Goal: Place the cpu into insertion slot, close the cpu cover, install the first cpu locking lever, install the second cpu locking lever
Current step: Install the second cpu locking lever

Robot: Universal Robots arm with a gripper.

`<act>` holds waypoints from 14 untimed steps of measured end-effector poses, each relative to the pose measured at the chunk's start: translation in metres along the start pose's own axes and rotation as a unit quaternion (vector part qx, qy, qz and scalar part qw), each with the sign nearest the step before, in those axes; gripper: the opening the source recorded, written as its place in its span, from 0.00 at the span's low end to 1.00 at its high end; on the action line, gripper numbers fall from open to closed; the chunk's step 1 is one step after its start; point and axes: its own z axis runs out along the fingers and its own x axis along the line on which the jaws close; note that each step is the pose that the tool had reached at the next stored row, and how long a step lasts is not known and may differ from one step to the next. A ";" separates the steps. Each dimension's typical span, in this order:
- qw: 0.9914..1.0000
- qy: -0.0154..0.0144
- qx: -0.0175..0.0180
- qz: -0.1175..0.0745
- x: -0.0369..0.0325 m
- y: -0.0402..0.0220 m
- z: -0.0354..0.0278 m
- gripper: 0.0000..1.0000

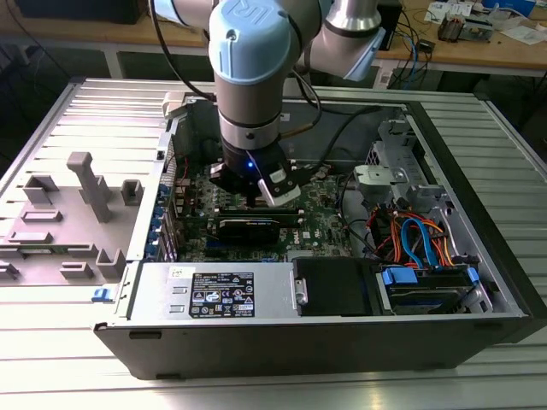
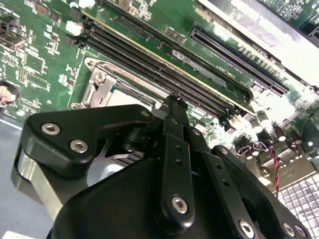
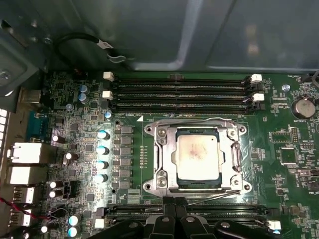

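Exterior view. You see the arm reaching down into an open computer case (image 1: 479,282) that lies on its side on a slatted metal desk (image 1: 51,342). The tool (image 1: 256,195) hangs low over the green motherboard (image 1: 325,213), just above the black memory slots. A grey fixture block (image 1: 90,184) stands well apart toward the exterior view's left; the drive bay with blue and orange cables (image 1: 419,239) sits toward the exterior view's right.

Second wrist view. You look along the tool (image 2: 172,99) from behind its black linkage. Its tips meet in a narrow point just above the edge of the insertion slot (image 2: 107,84), beside the long memory slots (image 2: 164,64). The tips appear drawn together with nothing between them.

First wrist view. The cpu (image 3: 199,152) already lies flat in the insertion slot (image 3: 162,132), silver-grey top up. The cpu cover (image 3: 234,149) frames it and looks lowered over the chip. A thin wire locking lever (image 3: 219,195) runs along the socket edge nearest the tool (image 3: 174,201), whose tips hover beside that edge.

Handling. Judge the chip as light, rigid and fragile underneath; hold it by its edges only. The cover is thin stiff sheet metal. The lever is springy wire, likely slippery, best pressed near its free end.
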 end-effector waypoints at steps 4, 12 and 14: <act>1.000 0.000 -0.007 0.000 0.0017 -0.0012 0.0019 0.11; 1.000 0.000 -0.007 0.000 0.0020 -0.0042 0.0022 0.11; 1.000 0.000 -0.009 0.000 0.0020 -0.0043 0.0020 0.11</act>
